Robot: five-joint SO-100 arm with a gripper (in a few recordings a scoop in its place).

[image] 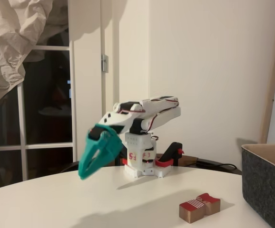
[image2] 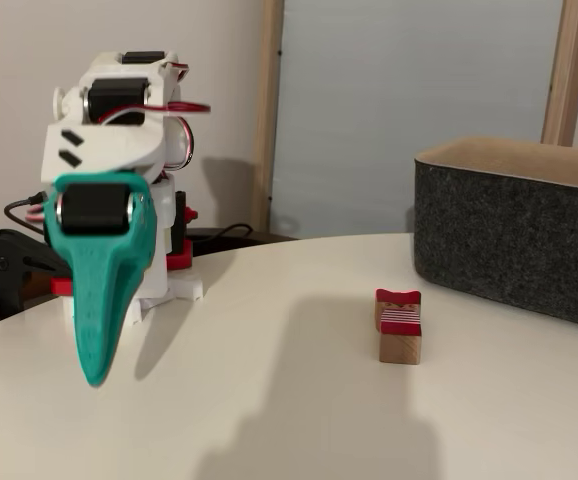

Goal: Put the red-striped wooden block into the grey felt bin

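Red-striped wooden block [image: 199,207] lay on the white table [image: 56,204], near the front and just left of the grey felt bin [image: 267,190] in a fixed view — close to the bin wall but apart from it. A small red piece sat touching its far end. The teal gripper [image: 83,175] hung nose-down above the table, well left of the block, holding nothing; its fingers looked nearly pressed together at the tips. A good reach would probably spread them first, swing right, then descend across the block's narrow sides — clear of the bin wall.
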